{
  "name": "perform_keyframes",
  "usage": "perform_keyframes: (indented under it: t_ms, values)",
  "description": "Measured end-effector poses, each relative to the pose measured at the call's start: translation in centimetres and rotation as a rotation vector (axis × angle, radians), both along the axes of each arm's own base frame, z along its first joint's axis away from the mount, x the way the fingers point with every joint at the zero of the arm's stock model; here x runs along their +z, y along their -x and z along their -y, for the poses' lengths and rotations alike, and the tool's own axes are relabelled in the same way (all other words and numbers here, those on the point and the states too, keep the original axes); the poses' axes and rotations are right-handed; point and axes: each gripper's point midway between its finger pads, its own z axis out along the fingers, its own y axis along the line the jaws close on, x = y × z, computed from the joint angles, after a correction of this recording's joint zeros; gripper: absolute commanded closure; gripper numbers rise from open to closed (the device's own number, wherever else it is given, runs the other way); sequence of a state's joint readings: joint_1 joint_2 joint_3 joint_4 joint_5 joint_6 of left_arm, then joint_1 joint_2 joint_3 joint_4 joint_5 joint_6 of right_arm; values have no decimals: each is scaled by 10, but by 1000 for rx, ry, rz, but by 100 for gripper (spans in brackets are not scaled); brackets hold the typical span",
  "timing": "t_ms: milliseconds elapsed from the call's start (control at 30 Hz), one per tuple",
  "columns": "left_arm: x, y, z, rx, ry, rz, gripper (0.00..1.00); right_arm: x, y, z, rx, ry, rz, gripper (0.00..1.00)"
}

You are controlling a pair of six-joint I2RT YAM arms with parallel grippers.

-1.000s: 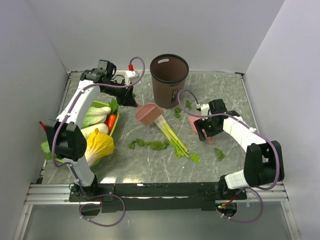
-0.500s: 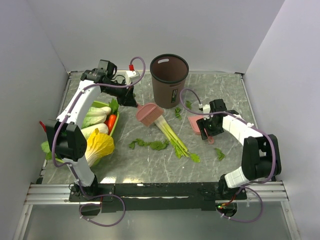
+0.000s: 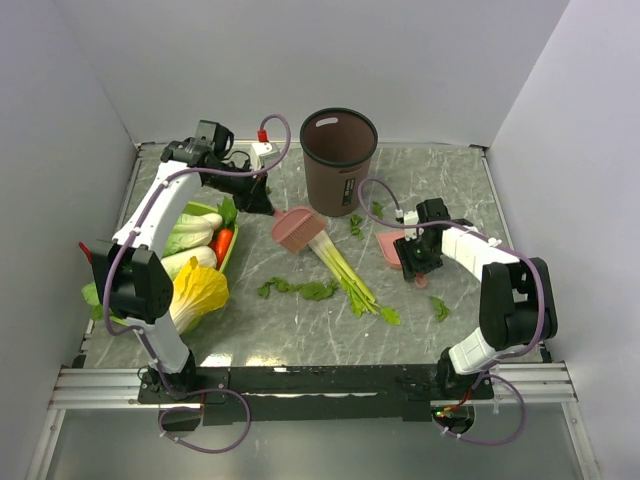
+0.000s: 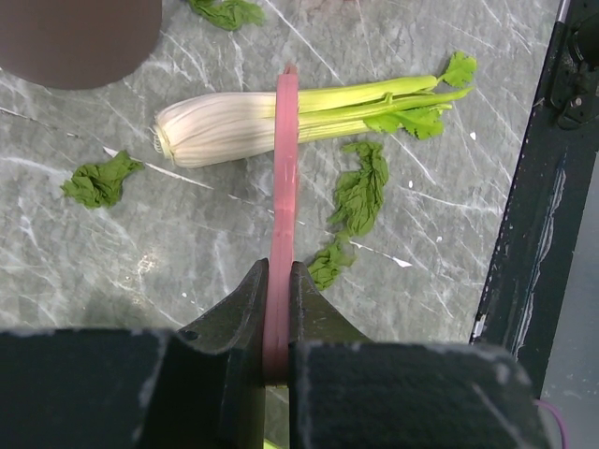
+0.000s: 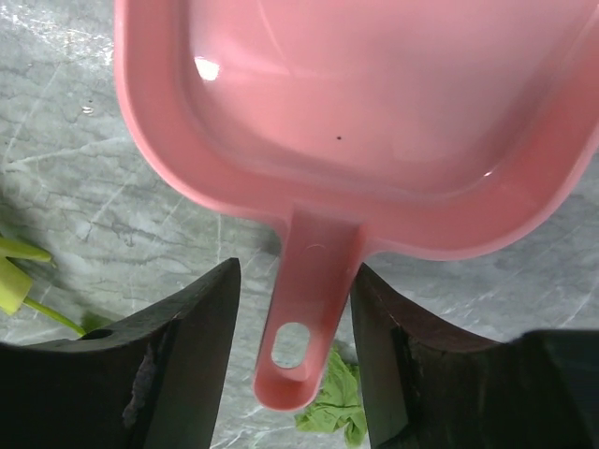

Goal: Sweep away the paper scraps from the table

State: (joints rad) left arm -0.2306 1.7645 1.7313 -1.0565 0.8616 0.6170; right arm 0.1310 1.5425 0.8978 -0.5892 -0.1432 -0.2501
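Note:
The pink dustpan (image 3: pixel 390 245) (image 5: pixel 374 103) lies on the table (image 3: pixel 250 330) right of centre. My right gripper (image 3: pixel 414 264) (image 5: pixel 295 273) is open, one jaw on each side of the pan's handle (image 5: pixel 309 309), with a gap on both sides. My left gripper (image 3: pixel 265 200) (image 4: pixel 278 273) is shut on the thin handle of a pink brush (image 3: pixel 297 229) (image 4: pixel 283 168), held over the leek-like stalk (image 3: pixel 346 272) (image 4: pixel 281 110). Paper scraps lie in a row (image 3: pixel 298 290) near the centre, by the bin (image 3: pixel 356 226) and at the right (image 3: pixel 439 308). More scraps (image 4: pixel 359 183) (image 4: pixel 97 181) (image 5: pixel 337 409) show in the wrist views.
A dark brown bin (image 3: pixel 338 148) stands at the back centre. At the left sits a green basket (image 3: pixel 232 255) of vegetables, with a big yellow-green cabbage (image 3: pixel 200 290) in its front part. White walls close three sides.
My right gripper's jaws have narrowed around the dustpan's handle and the wrist has edged towards the pan. The left arm and the brush have not moved.

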Motion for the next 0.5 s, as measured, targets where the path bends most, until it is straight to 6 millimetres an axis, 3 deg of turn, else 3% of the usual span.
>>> perform_keyframes:
  t_ms: [267, 500]
  values:
    - [1, 2, -1, 5, -2, 5, 99, -3, -2, 14, -42, 23, -10, 61]
    - [5, 3, -2, 2, -6, 22, 99, 11, -16, 25, -59, 42, 22, 63]
